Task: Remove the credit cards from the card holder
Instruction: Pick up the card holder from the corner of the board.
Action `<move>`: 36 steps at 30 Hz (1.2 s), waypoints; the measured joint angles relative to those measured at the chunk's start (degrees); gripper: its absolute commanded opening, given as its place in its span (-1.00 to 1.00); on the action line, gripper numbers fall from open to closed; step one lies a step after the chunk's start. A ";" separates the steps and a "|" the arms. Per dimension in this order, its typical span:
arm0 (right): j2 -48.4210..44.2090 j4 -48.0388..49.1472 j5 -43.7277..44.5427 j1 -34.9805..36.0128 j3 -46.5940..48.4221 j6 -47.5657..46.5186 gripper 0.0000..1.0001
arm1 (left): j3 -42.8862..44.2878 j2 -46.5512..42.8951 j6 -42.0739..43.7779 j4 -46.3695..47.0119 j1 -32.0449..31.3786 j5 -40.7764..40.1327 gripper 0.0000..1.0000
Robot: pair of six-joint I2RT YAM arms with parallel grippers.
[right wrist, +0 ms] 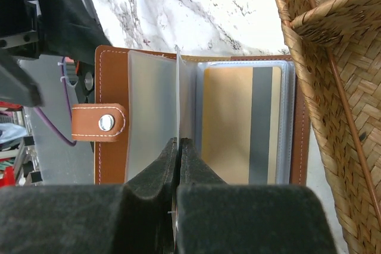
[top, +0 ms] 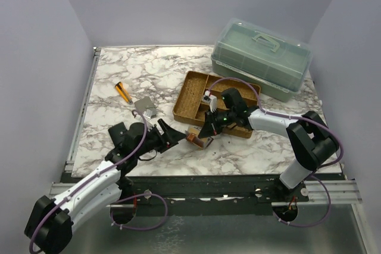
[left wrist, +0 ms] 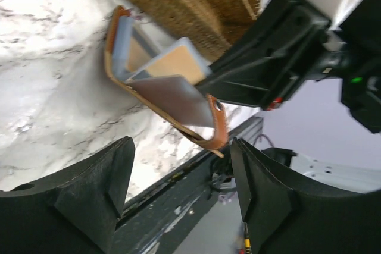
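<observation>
The reddish-brown card holder [top: 195, 139] is held open above the marble table, just in front of the wicker tray. In the right wrist view the card holder [right wrist: 113, 87] shows its snap tab, clear sleeves and a tan-gold credit card [right wrist: 238, 123] with a grey stripe in a sleeve. My right gripper [right wrist: 179, 144] is shut on the edge of an upright clear sleeve page; it also shows in the top view [top: 206, 133]. My left gripper [top: 172, 137] is open and empty, just left of the holder. In the left wrist view the holder [left wrist: 161, 87] and card [left wrist: 178, 63] lie beyond the left gripper [left wrist: 181, 188].
A wicker tray [top: 196, 96] sits behind the holder, and a green lidded plastic box [top: 262, 57] stands at the back right. A grey wallet [top: 144, 107] and an orange pen [top: 123, 91] lie at the left. The table's front edge is close to the holder.
</observation>
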 measured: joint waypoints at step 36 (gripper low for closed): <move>0.83 1.70 12.44 7.50 -0.79 -2.36 -0.99 | 0.76 15.96 -16.87 15.61 -3.67 -7.80 -0.15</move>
